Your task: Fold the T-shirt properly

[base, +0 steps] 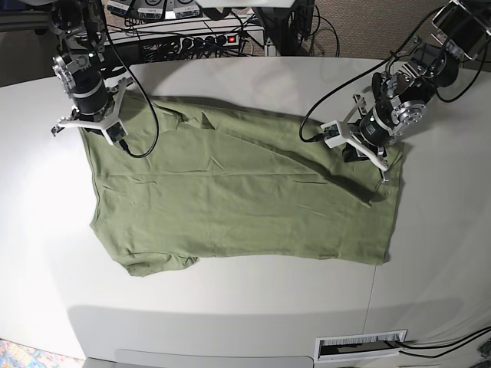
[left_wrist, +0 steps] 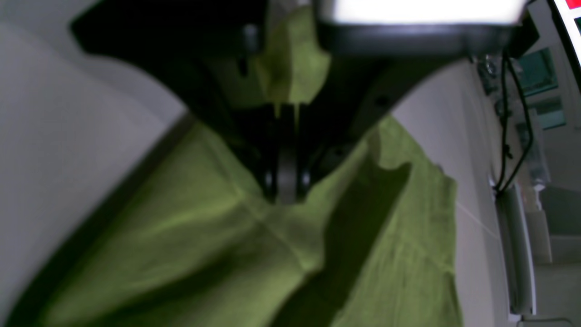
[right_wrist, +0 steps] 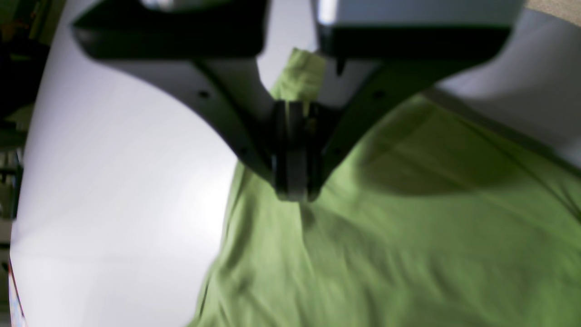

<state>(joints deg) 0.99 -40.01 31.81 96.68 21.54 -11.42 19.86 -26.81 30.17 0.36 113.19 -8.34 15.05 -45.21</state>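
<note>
The olive-green T-shirt (base: 238, 199) lies spread across the white table (base: 230, 307), one short sleeve at the near left. My right gripper (base: 90, 125) is at the shirt's far-left corner. In the right wrist view its fingers (right_wrist: 295, 172) are pressed together, with a tuft of T-shirt (right_wrist: 300, 77) sticking up between them. My left gripper (base: 360, 149) is on the shirt's right end, where a fold is raised. The left wrist view shows the left gripper (left_wrist: 287, 181) shut, with T-shirt (left_wrist: 295, 68) cloth pinched between its pads and more hanging below.
A power strip (base: 207, 38) and cables lie beyond the table's far edge. A black cable (base: 337, 84) loops over the table toward my left arm. A white slotted panel (base: 360, 345) sits at the front edge. Shelving (left_wrist: 540, 91) stands past the table.
</note>
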